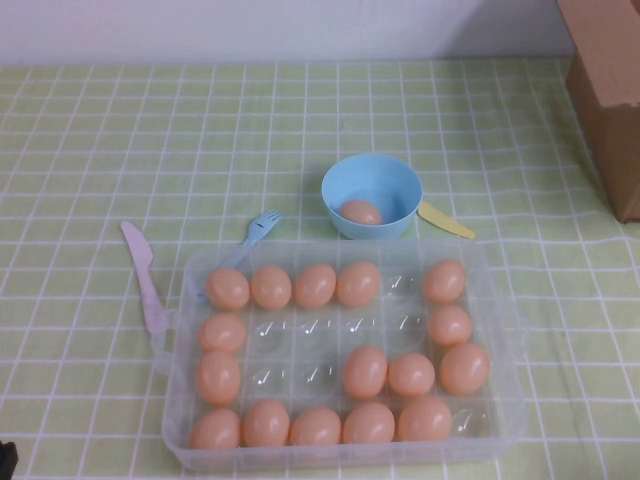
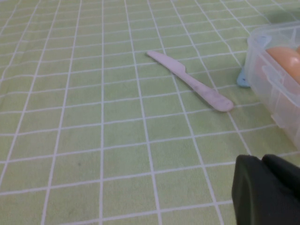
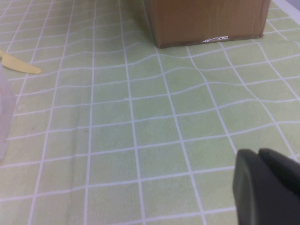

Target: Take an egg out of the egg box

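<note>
The clear plastic egg box (image 1: 500, 300) lies at the front middle of the table and holds several peach-orange eggs, such as one egg (image 1: 365, 372) near its middle; several wells are bare. One more egg (image 1: 361, 212) lies in the light-blue bowl (image 1: 372, 175) just behind the box. My left gripper (image 2: 262, 160) is shut and empty, low over the cloth to the left of the box, whose corner (image 2: 274, 101) shows an egg (image 2: 283, 58). My right gripper (image 3: 258, 153) is shut and empty over the cloth to the right of the box, whose edge (image 3: 3, 117) is just in view.
A pale purple plastic knife (image 1: 143, 275) lies left of the box and also shows in the left wrist view (image 2: 190, 80). A blue fork (image 1: 255, 235) and a yellow knife (image 1: 446, 220) flank the bowl. A cardboard box (image 1: 610, 90) stands at the back right. Green checked cloth covers the table.
</note>
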Controlling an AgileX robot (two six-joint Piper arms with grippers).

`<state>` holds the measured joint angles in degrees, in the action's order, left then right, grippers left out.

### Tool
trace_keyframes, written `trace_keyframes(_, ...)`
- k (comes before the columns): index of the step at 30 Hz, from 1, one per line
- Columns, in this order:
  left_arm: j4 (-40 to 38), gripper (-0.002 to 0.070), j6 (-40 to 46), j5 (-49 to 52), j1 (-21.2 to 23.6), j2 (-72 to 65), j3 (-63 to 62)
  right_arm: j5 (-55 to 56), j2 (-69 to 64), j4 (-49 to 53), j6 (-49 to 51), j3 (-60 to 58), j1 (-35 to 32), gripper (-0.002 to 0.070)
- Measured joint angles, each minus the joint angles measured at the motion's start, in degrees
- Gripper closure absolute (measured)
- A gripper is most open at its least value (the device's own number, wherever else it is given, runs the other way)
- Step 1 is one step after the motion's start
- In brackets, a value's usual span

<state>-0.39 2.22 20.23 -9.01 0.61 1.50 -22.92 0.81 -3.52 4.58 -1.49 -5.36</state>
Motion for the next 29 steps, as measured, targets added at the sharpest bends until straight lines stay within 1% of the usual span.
trace_keyframes(29, -1.07, 0.0678, 0.00, 0.83, 0.00, 0.00, 0.00, 0.00, 0.00, 0.00, 0.00, 0.00, 0.00, 0.0694)
